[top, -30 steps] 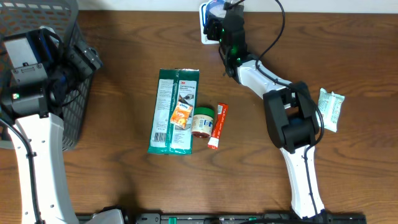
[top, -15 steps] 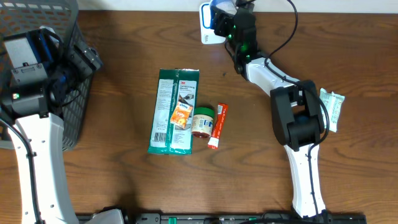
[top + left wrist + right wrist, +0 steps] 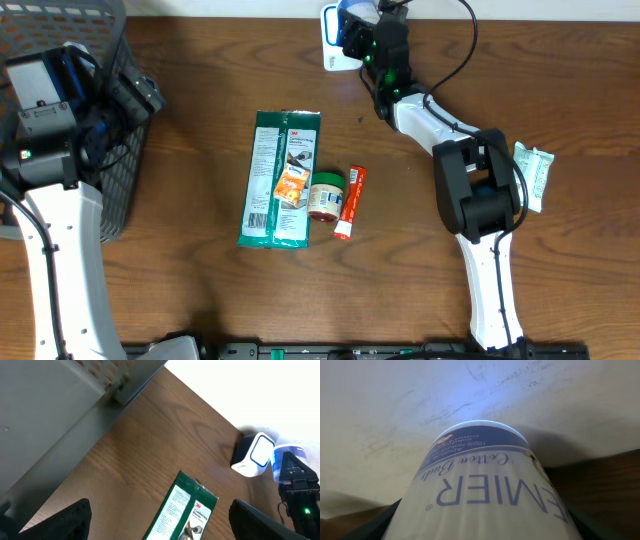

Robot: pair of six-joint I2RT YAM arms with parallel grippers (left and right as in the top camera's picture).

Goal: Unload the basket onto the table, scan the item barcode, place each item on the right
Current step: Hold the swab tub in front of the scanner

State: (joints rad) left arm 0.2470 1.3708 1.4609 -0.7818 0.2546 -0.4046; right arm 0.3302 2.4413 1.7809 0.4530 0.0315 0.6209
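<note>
I am holding my left pincer [image 3: 161,519] wide open and empty beside the grey basket [image 3: 60,16] at the overhead frame's left edge. My right pincer [image 3: 358,28] is gripping the cotton-bud tub [image 3: 480,490], jaws partly spread around it, just beside the white scanner [image 3: 330,47] at top centre.

Three packets lie on the table [image 3: 200,300]: one long green packet [image 3: 268,180], one small orange packet [image 3: 291,186], one white-and-green packet [image 3: 533,176] by the right edge. There are also one jar [image 3: 326,196], one tube [image 3: 350,203], one tub of cotton buds [image 3: 485,495], one white scanner [image 3: 252,455] and one plastic basket [image 3: 116,188].
</note>
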